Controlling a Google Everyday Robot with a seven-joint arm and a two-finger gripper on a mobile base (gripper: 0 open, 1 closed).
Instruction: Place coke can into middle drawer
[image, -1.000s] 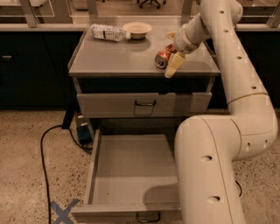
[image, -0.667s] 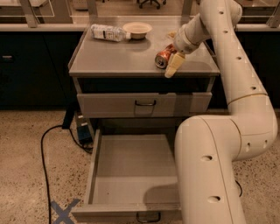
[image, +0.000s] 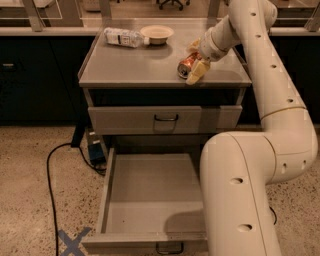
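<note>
The coke can (image: 185, 66), red-orange with a silver end, lies tilted on the grey cabinet top (image: 135, 65) near its right front. My gripper (image: 195, 60) reaches down from the right. Its yellowish fingers (image: 196, 73) stand open on either side of the can, one behind it and one in front. The middle drawer (image: 150, 185) is pulled fully out below. Its deep grey tray holds nothing, and its dark loop handle (image: 169, 247) sits at the front edge.
A clear plastic bottle (image: 122, 37) lies at the back left of the top, beside a shallow bowl (image: 156, 34). The upper drawer front (image: 145, 120) is shut. My arm's thick lower link (image: 240, 190) overhangs the open drawer's right side. A black cable (image: 50, 170) and blue tape X (image: 72, 242) are on the floor.
</note>
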